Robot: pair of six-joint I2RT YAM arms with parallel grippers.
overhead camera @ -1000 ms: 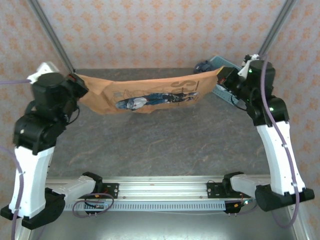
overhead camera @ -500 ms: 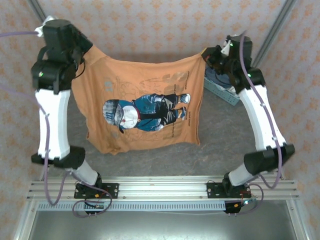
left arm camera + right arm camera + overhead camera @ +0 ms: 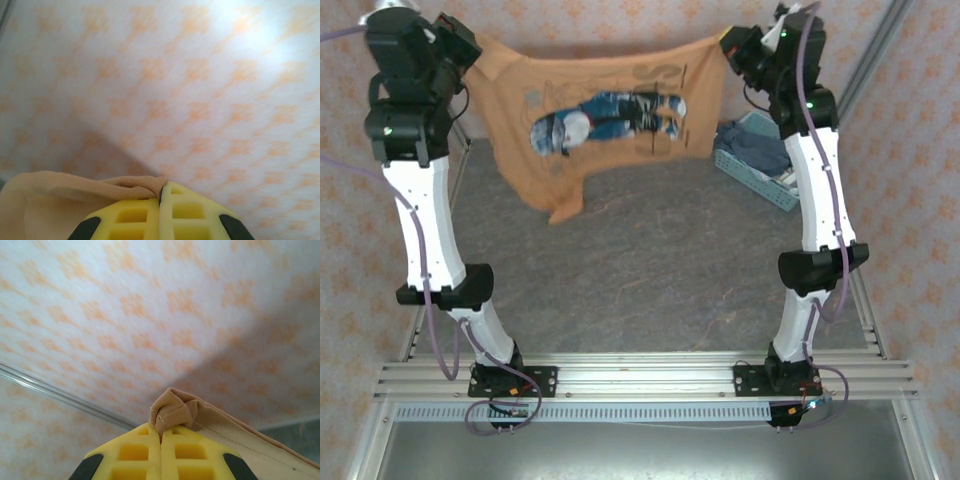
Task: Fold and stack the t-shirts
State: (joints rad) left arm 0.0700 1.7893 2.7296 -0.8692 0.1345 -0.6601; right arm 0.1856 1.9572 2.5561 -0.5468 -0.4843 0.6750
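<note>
Grey mottled tabletop (image 3: pixel 650 270) runs back from the aluminium rail (image 3: pixel 640 375) where both arm bases are bolted. Both arms stand raised toward the back. Between them hangs the orange-brown t-shirt (image 3: pixel 515 150), spread wide, its blue-denim cartoon print (image 3: pixel 605 115) lying sideways and one lower corner drooping at the left. The left gripper (image 3: pixel 472 47) has its yellow fingers (image 3: pixel 135 215) pressed together on one top corner. The right gripper (image 3: pixel 730 45) pinches the other, with bunched cloth poking out between its jaws. Farther back at the right, a light-blue lattice basket (image 3: pixel 765 180) holds dark blue cloth (image 3: pixel 755 145). Orange-patterned wallpaper (image 3: pixel 590 20) stands behind.
</note>
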